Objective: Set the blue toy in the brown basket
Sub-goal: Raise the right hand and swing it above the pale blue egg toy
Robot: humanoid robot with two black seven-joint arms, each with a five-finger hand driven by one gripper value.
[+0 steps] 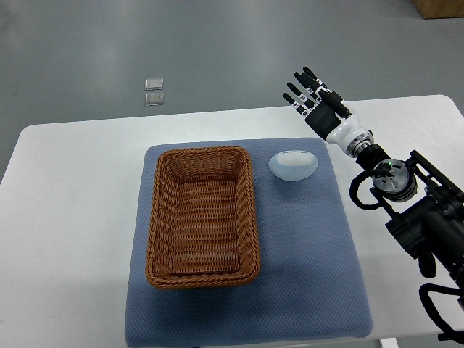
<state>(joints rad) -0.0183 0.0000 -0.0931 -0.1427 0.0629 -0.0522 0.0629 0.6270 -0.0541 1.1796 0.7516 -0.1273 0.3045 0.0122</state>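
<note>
A pale blue egg-shaped toy (293, 164) lies on a blue mat (304, 275), just right of the brown wicker basket (159, 217). The basket holds nothing that I can see. My right hand (312, 96) comes in from the right edge and hovers over the white table beyond the mat's far right corner, above and right of the toy. Its fingers are spread and hold nothing. The left arm does not show.
The white table (72, 217) carries the mat. Two small clear squares (154, 91) lie on the grey floor beyond the table's far edge. A brown box corner (441, 7) shows at the top right.
</note>
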